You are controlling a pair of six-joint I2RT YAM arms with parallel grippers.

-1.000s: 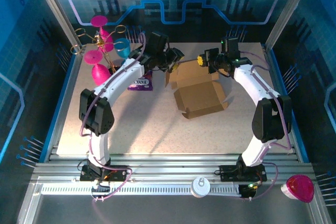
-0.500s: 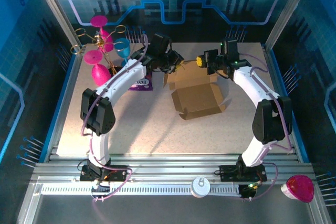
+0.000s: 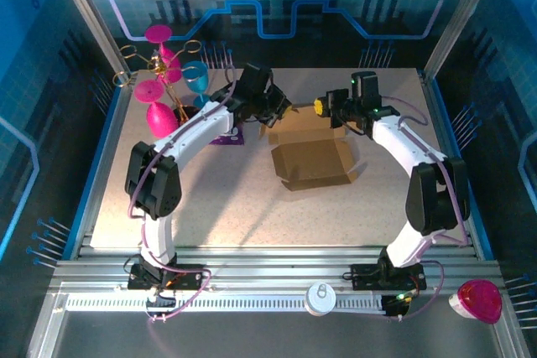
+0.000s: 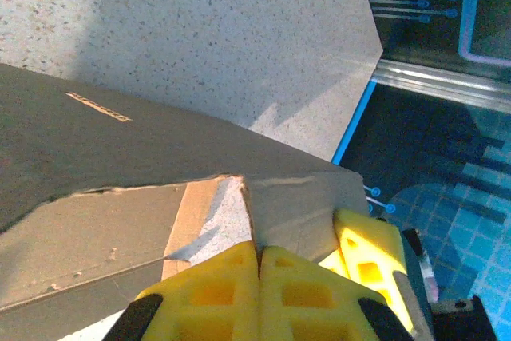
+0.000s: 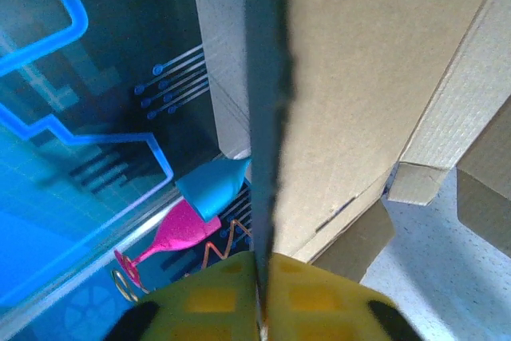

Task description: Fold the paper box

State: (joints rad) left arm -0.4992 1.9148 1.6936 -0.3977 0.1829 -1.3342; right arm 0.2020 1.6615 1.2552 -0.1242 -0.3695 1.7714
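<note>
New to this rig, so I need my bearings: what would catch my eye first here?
The brown paper box lies part-folded mid-table, its far panel raised. The left gripper and right gripper each pinch cardboard at that far end, one per side. A wire rack of pink and blue goblets stands at the far left corner.

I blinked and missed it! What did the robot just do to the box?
The left gripper closed on the back flap of the paper box, and both arms lowered it slightly. The right gripper kept pinching its edge. The purple packet and goblets stayed put.
</note>
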